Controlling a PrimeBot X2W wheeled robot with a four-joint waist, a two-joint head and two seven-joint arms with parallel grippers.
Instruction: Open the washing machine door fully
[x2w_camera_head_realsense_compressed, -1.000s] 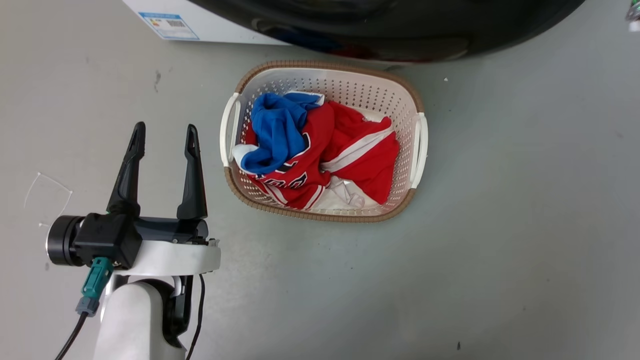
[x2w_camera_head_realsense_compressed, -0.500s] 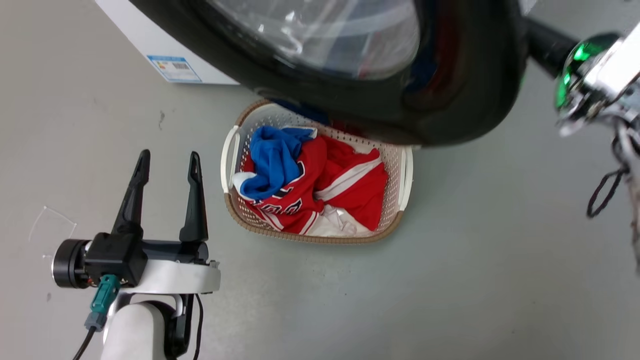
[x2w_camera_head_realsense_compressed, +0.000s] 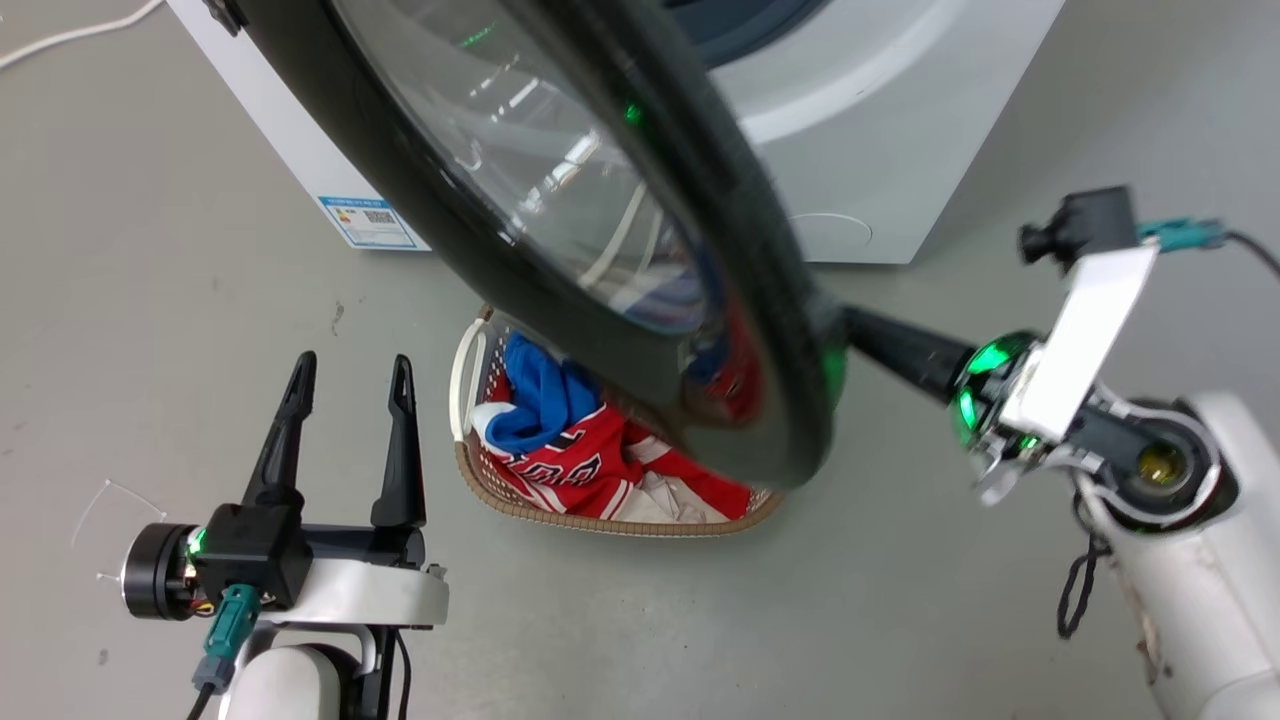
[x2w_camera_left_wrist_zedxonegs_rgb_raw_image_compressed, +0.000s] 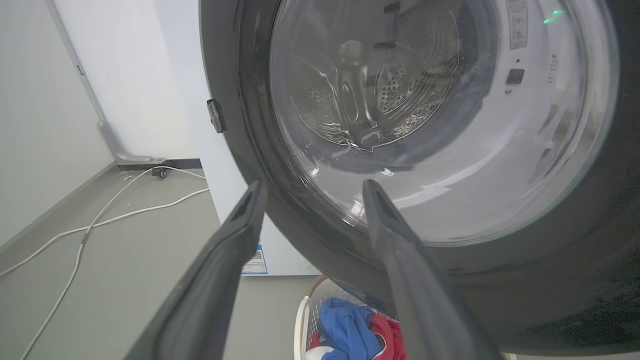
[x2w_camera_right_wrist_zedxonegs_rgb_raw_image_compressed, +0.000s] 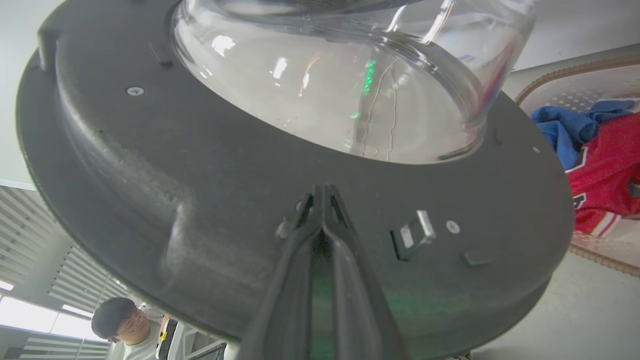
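Right gripper (x2w_camera_right_wrist_zedxonegs_rgb_raw_image_compressed: 324, 189): jaws clenched, the two dark fingers pressed together with nothing between them, tips against the inner black face of the washing machine door (x2w_camera_right_wrist_zedxonegs_rgb_raw_image_compressed: 210, 165), just left of its metal latch (x2w_camera_right_wrist_zedxonegs_rgb_raw_image_compressed: 417, 230). Left gripper (x2w_camera_head_realsense_compressed: 351, 362): jaws released and empty, at the lower left of the head view, apart from the door and the basket. The door, glossy black around a bulging clear window, is swung away from the front of the white washing machine (x2w_camera_head_realsense_compressed: 900, 130) and runs from the upper left to the centre of the head view. The floor (x2w_camera_head_realsense_compressed: 900, 600) is smooth grey with small dark marks; a white cable (x2w_camera_left_wrist_zedxonegs_rgb_raw_image_compressed: 100, 220) trails along it toward a pale wall (x2w_camera_left_wrist_zedxonegs_rgb_raw_image_compressed: 30, 100) at the left of the left wrist view. A person's head (x2w_camera_right_wrist_zedxonegs_rgb_raw_image_compressed: 117, 322) appears at the lower left of the right wrist view. Compared with half a second earlier, the head camera has shifted: the machine's front now enters at the upper right and the right forearm appears sharply, while the left jaws keep the same spread. The laundry basket (x2w_camera_head_realsense_compressed: 462, 370), pale and perforated with a brown rim, stands on the floor at the centre, its upper right part covered by the door; it holds a blue garment (x2w_camera_head_realsense_compressed: 535, 400) and a red jersey (x2w_camera_head_realsense_compressed: 590, 465) over white cloth.
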